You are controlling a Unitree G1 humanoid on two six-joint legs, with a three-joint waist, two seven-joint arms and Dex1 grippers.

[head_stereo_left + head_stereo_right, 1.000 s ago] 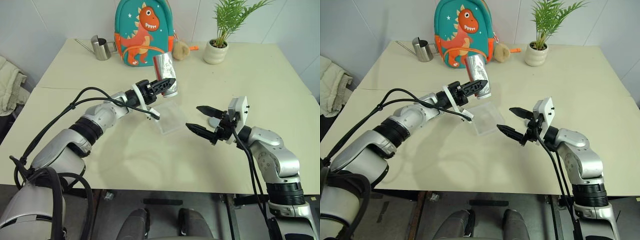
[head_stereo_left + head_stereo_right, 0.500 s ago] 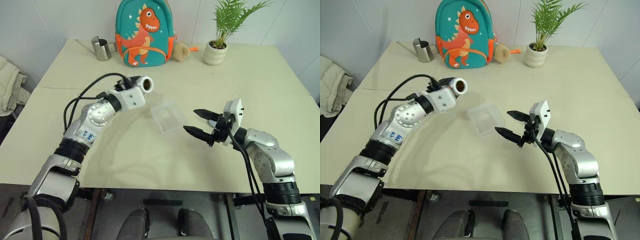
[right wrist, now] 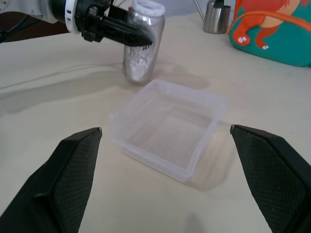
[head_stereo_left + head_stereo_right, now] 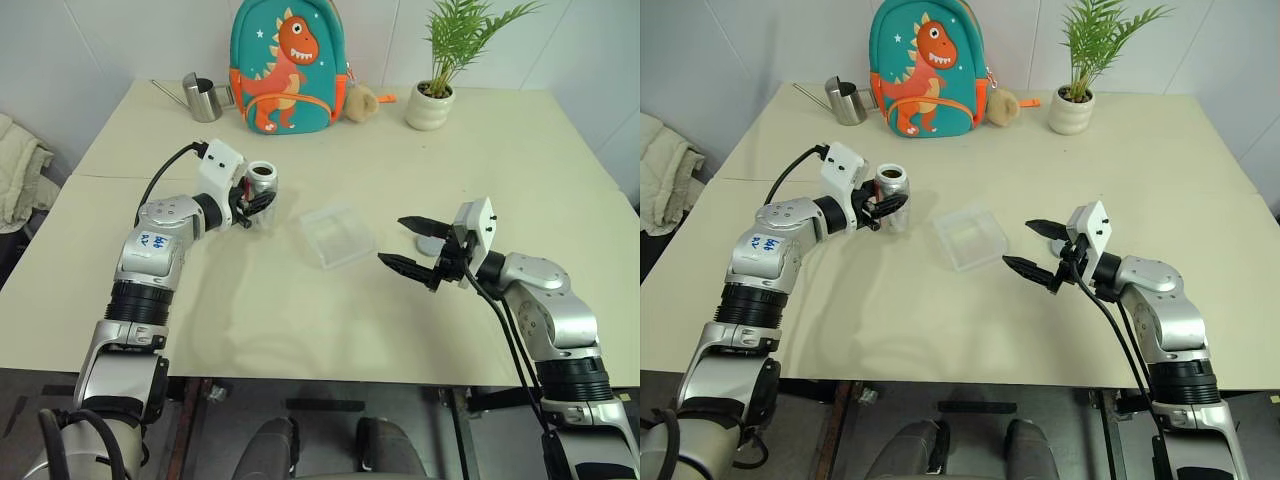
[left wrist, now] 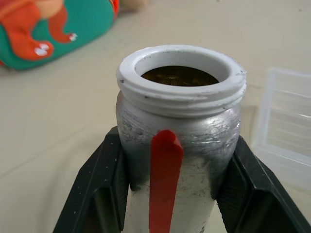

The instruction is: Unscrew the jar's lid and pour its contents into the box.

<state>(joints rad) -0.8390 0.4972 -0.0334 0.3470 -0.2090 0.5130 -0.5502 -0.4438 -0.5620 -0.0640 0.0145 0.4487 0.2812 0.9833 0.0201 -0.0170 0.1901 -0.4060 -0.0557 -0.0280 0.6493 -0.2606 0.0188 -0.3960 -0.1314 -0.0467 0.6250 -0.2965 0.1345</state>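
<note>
Your left tool clamps the upright, lidless silvery-grey jar left of the clear plastic box; your right tool gapes wide.

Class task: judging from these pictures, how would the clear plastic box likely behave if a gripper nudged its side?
The box looks thin-walled and empty, so it is probably light and would slide on the smooth table rather than resist. Being shallow and wide, it seems unlikely to tip. Its thin clear walls may flex a little under a firm push.

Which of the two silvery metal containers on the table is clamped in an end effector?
The jar, open-topped with a red stripe, in the left end effector; the spouted watering can stands untouched beside the backpack.
</note>
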